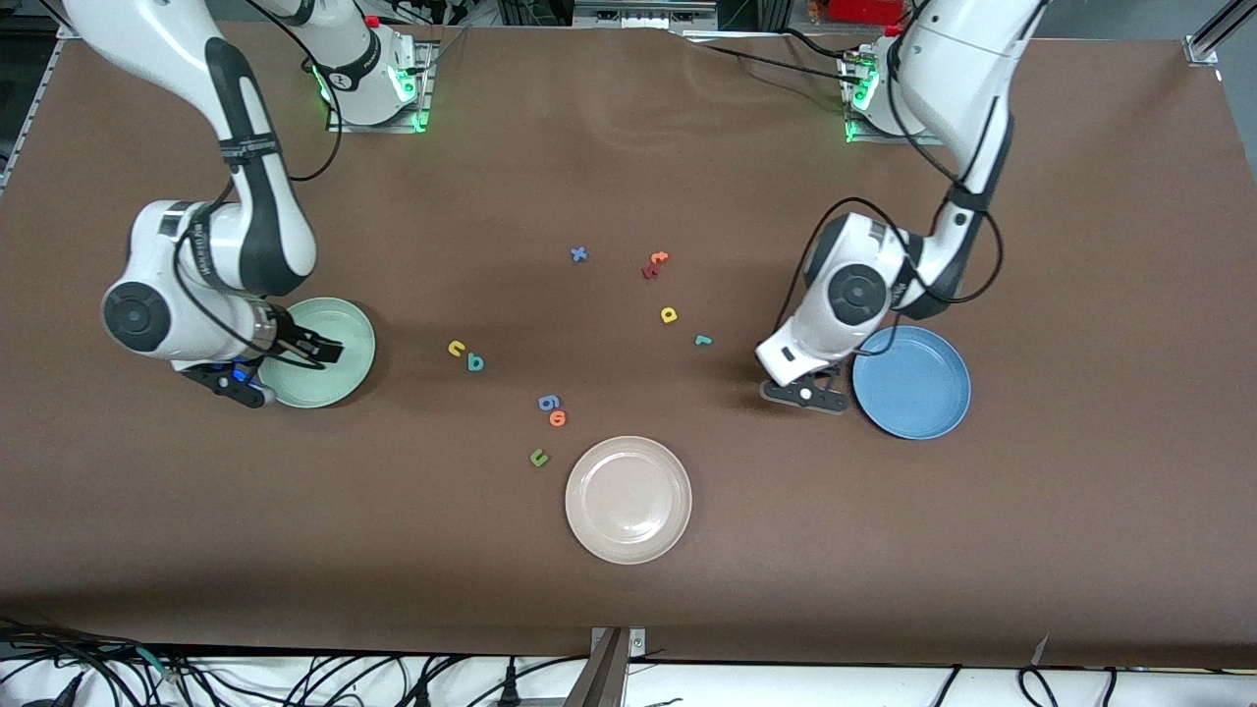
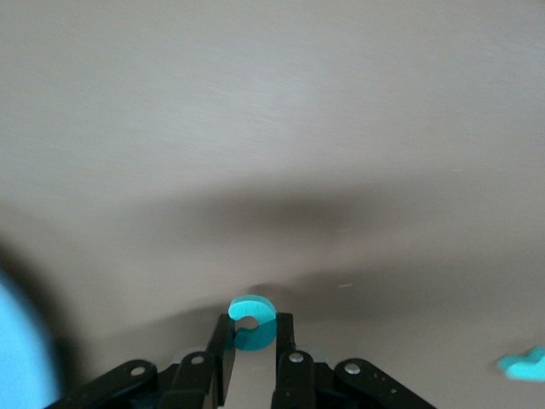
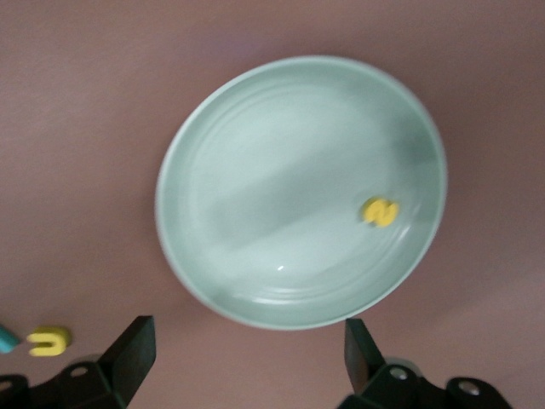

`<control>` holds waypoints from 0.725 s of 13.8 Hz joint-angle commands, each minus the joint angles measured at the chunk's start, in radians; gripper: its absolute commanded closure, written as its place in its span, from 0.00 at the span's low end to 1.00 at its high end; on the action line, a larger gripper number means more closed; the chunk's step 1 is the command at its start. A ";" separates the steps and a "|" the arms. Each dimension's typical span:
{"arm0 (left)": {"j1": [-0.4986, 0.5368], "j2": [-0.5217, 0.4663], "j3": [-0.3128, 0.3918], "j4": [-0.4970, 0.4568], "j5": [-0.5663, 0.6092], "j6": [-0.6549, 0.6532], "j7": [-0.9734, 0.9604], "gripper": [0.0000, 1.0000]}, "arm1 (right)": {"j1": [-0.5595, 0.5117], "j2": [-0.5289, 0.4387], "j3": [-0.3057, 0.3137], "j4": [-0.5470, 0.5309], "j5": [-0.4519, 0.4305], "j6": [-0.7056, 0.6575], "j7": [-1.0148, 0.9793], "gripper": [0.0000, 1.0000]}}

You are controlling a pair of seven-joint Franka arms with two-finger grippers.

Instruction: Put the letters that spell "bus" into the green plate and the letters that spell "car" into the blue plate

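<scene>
teal "c": pinched upright in the left gripper, low over bare table
blue plate: just beside that gripper — toward the left arm's end
right gripper: spread wide over green plate (yellow "s" inside)

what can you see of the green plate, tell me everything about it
The green plate is round, pale mint, smooth and glossy with a raised rim and faint rings inside. It sits flat on the brown table at the right arm's end. One yellow "s" lies in it near the rim; nothing else is inside. The right pincer hangs open over it, part of the arm hiding one edge in the front view.
</scene>
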 commanded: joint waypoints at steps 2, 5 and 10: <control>0.096 -0.098 -0.006 -0.011 0.026 -0.160 0.141 0.85 | 0.001 -0.001 0.107 0.000 0.015 0.055 0.249 0.02; 0.179 -0.114 -0.011 -0.011 0.104 -0.168 0.230 0.83 | 0.003 0.016 0.179 -0.009 0.015 0.133 0.438 0.02; 0.201 -0.103 -0.009 -0.010 0.140 -0.167 0.270 0.39 | 0.006 0.051 0.240 -0.034 0.015 0.263 0.695 0.02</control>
